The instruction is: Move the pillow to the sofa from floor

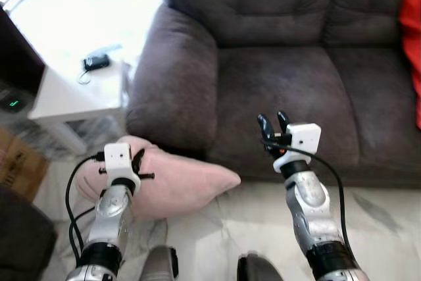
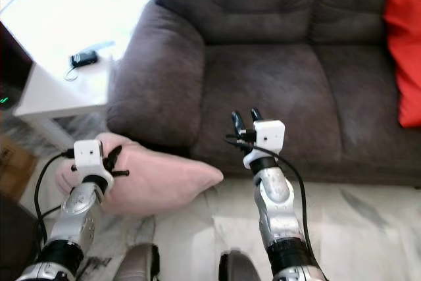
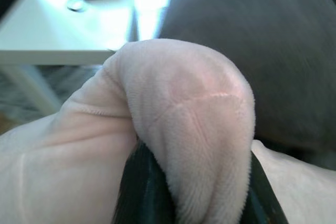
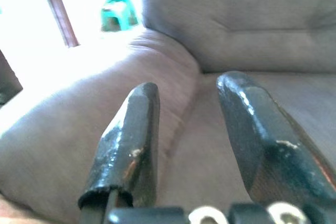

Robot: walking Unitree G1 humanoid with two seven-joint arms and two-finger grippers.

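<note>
The pink pillow [image 1: 174,182] lies on the floor [image 1: 263,228] against the sofa [image 1: 283,90] base, below its armrest, beside the white side table [image 1: 72,90]. The left claw [image 1: 137,162] pinches a fold of the pillow's near end between its fingers. The right claw [image 1: 273,125] hangs narrowly parted and empty over the seat's front edge, with bare cushion beyond it.

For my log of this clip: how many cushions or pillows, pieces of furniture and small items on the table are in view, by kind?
Pink pillow, pinched by the left gripper: 1
Red cushion on the sofa: 1
Dark sofa: 1
White side table: 1
Small black device on the table: 1
Total: 5
The right gripper hovers open over the seat, holding nothing.
</note>
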